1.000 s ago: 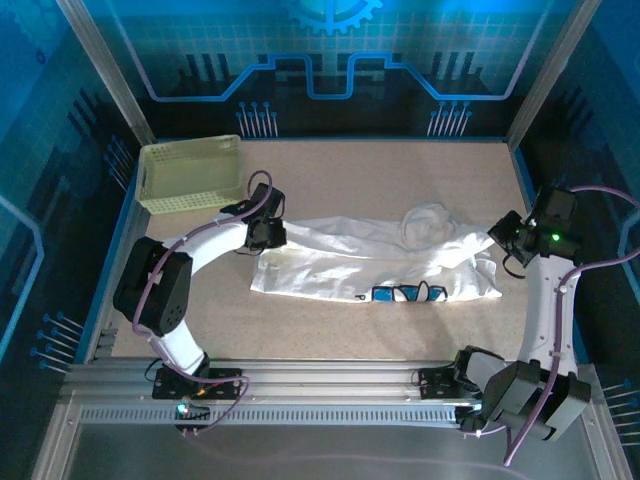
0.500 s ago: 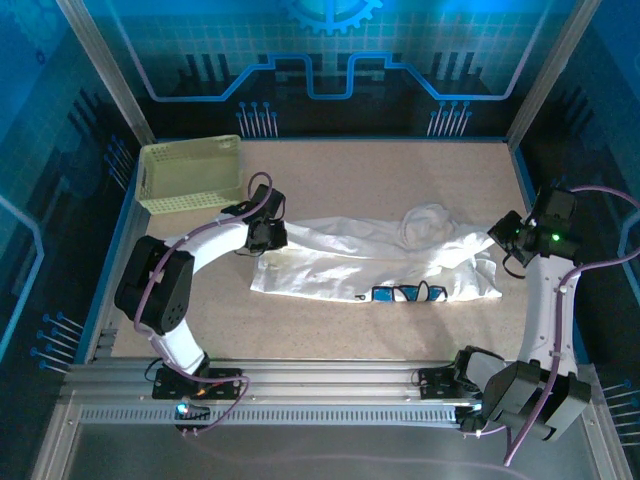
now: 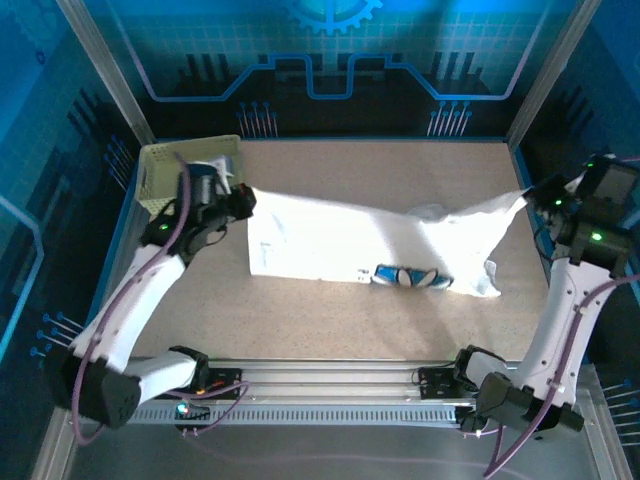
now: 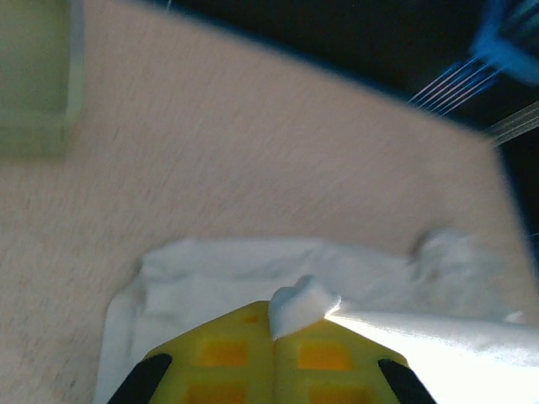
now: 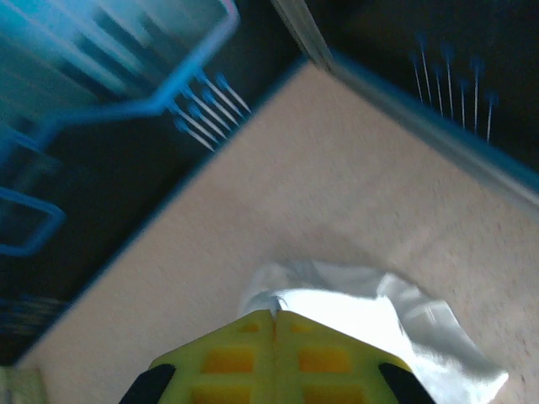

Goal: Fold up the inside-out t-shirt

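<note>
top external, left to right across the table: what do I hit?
basket → left gripper, shut on one end of the cloth → t-shirt, stretched between the arms → right gripper, shut on the other end.

Tan speckled table (image 3: 380, 320), blue circuit-patterned walls (image 3: 200, 50) (glowing cyan lines).

The left arm (image 3: 130, 300) and right arm (image 3: 560, 300) are white tubes joined by black housings, with purple-grey cables (image 3: 178, 210) looping alongside. A green light (image 3: 597, 237) glows on the right arm. The left gripper (image 4: 274, 328) and right gripper (image 5: 274, 316) have yellow fingers (image 4: 223, 353) with square recessed pockets.
</note>
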